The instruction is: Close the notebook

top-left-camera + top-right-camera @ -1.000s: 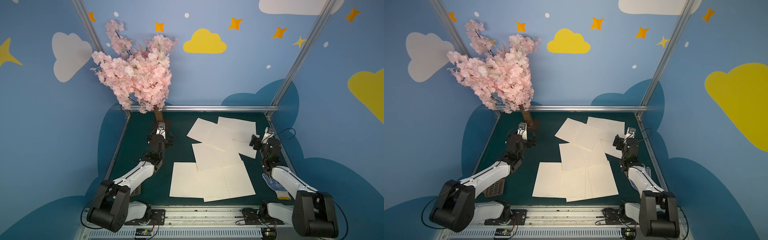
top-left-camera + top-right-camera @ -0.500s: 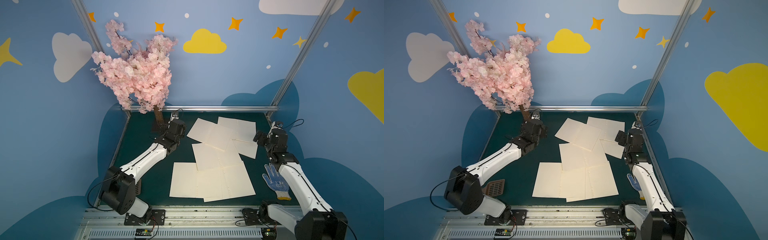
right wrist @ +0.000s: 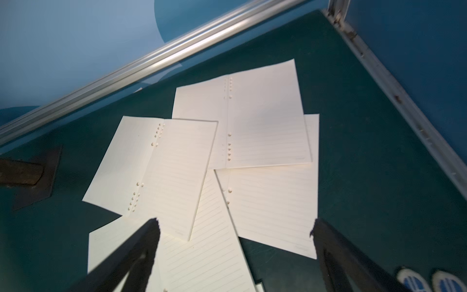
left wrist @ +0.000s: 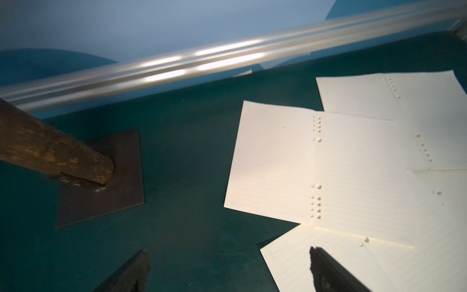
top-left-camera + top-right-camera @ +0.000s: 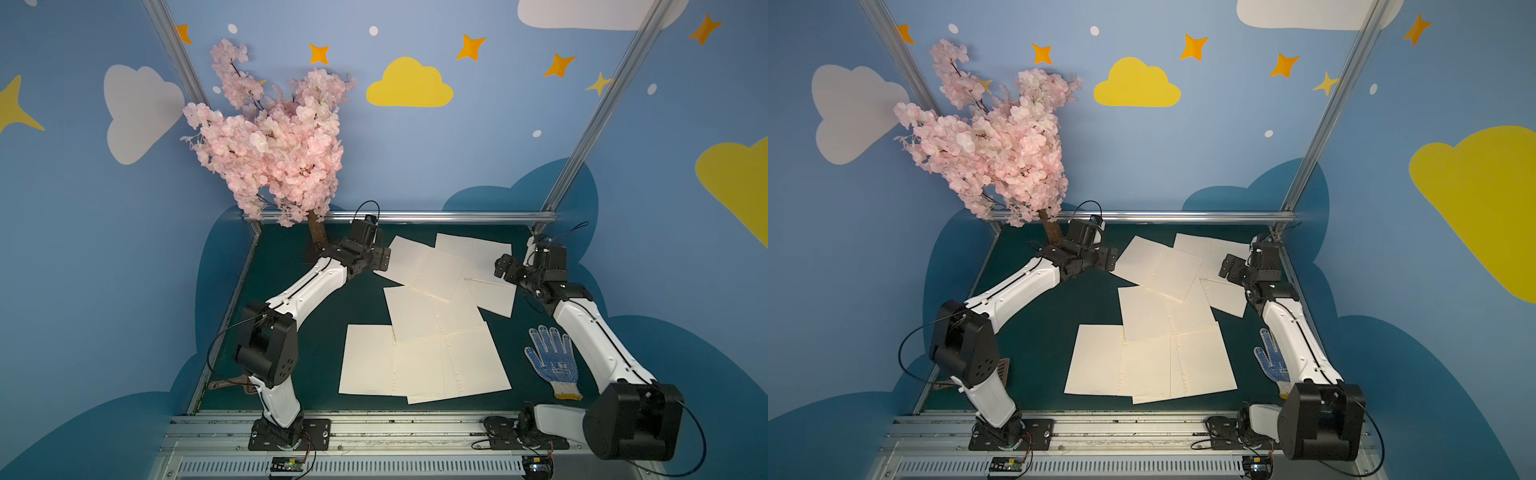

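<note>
Your left gripper (image 4: pixel 227 250) and right gripper (image 3: pixel 235 220) both stand wide open and hold nothing. Loose notebook (image 5: pixel 419 266) sheets lie flat, overlapping one another, on the green mat (image 5: pixel 320 353). I judge this the approach; next you must catch one page edge and fold it over.

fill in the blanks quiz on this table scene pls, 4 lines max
1. The left hand and the right hand both have their jaws ____.
2. The glove lies on the mat beside the ____ arm.
3. The dots on the glove are ____.
4. The tree in the far corner has ____ blossoms.

Missing words: open; right; blue; pink
</note>
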You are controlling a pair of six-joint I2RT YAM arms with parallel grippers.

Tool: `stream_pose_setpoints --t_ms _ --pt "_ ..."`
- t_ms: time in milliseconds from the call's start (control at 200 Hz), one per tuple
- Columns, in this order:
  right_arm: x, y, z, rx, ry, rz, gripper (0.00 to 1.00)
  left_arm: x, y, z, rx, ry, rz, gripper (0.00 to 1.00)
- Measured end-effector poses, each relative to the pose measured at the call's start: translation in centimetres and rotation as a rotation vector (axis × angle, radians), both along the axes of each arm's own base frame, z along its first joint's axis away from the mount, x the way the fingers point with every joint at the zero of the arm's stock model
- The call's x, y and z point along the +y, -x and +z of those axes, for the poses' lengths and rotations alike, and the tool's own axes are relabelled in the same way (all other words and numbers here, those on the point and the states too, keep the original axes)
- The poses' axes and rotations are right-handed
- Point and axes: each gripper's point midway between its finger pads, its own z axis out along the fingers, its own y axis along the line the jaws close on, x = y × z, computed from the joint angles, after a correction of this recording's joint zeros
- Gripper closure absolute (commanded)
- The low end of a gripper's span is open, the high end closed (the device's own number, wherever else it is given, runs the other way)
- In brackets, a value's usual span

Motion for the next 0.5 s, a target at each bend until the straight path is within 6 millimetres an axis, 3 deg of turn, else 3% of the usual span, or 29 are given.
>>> stream_pose_setpoints --t_ms 310,501 --pt "4.2 -0.8 -3.8 0.122 -0.218 0.116 0.03 -0.8 -2.4 -5.1 0.224 0.107 -0.074 0.00" --pt "6.7 -1.3 -6.4 0.194 -0.311 0.162 0.03 -1.0 -4.1 -7.3 0.300 0.140 -0.087 0.02"
